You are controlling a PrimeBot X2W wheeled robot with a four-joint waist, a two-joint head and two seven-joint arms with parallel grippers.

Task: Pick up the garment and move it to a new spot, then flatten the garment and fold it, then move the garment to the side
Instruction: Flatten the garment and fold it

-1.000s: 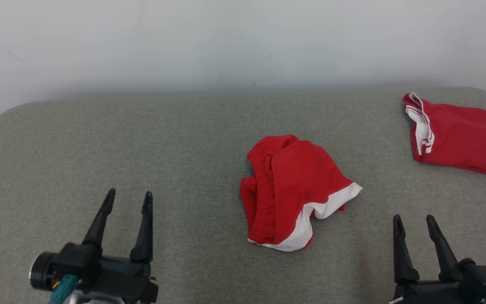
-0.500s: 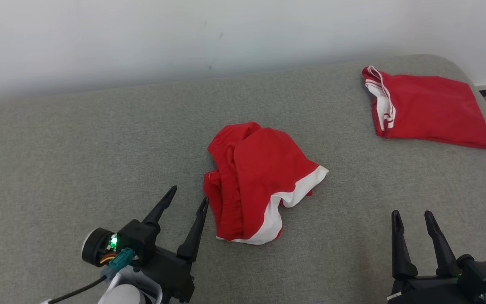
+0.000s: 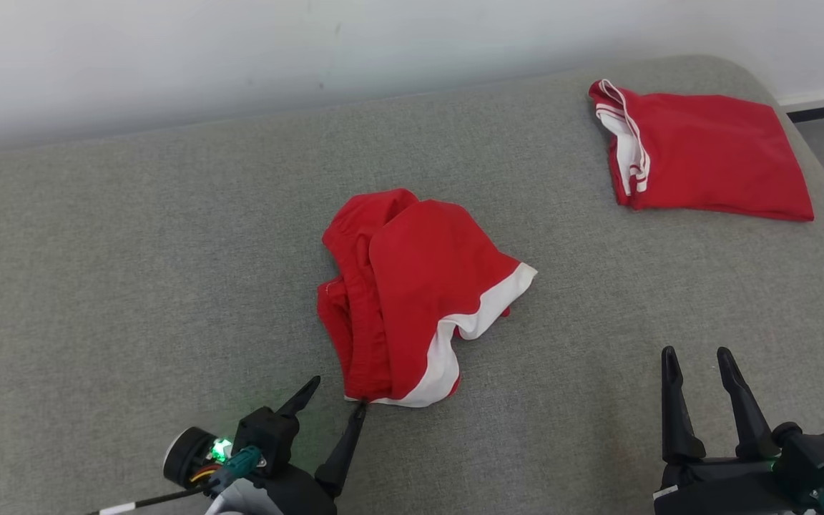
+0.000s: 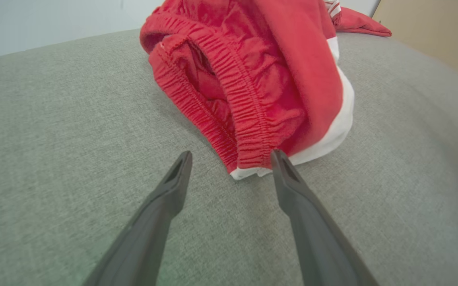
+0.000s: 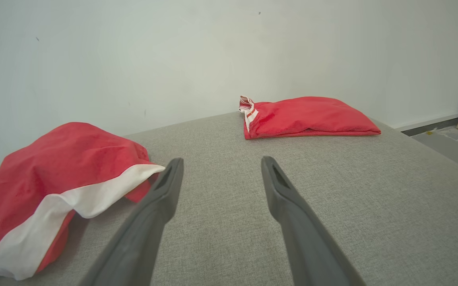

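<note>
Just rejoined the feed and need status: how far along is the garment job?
Done: one folded red garment lies at the far right of the grey surface. In hand: the left end effector is open at the near corner of the crumpled garment, not gripping yet; the right end effector is open, apart from it. Left: pickup, moving, flattening, folding, setting aside.

left hand (image 3: 337, 392): fingers spread, low, angled forward | right hand (image 3: 697, 361): fingers spread, nearly level

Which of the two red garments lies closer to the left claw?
The crumpled garment in the middle: the open left claw sits at its near corner. The folded garment lies far off to the right.
</note>
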